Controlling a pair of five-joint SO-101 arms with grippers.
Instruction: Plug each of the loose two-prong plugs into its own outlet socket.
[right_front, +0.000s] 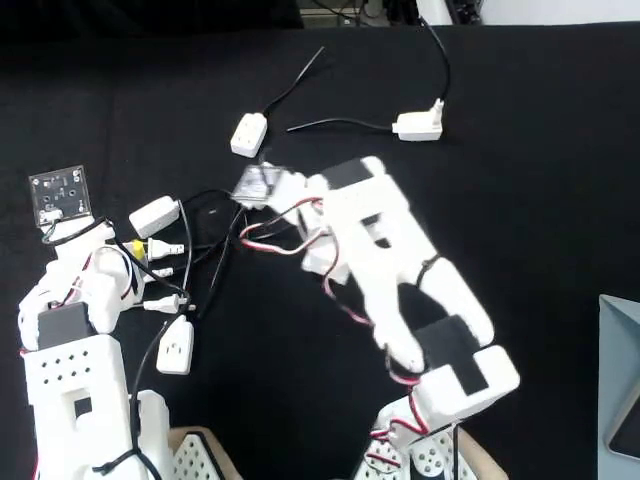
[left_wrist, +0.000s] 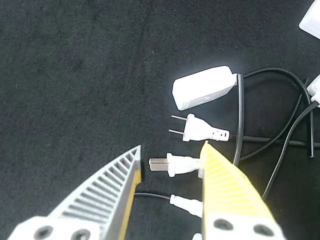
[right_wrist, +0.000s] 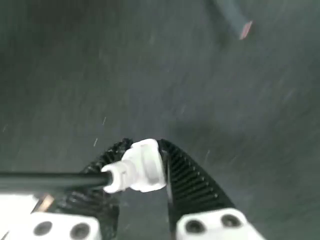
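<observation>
I'm seeing the table cloth (right_front: 540, 180) looking matt, black and slightly fuzzy. The loose plug (left_wrist: 200, 130) is showing smooth white plastic and 2 bare metal prongs. The left gripper (left_wrist: 172, 148) is showing ribbed plastic fingers (left_wrist: 107, 192). The white plug (right_wrist: 145, 167) inside the right gripper (right_wrist: 144, 145), between its matt black ribs, is looking glossy.

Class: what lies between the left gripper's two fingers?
A white two-prong plug lies on the black cloth between the open left gripper's fingers, as the left wrist view shows.

The left arm's grey-and-yellow gripper (left_wrist: 172, 148) hung spread wide; the right arm's black ribbed gripper (right_wrist: 145, 149) was clamped on a white plug (right_wrist: 147, 167).
</observation>
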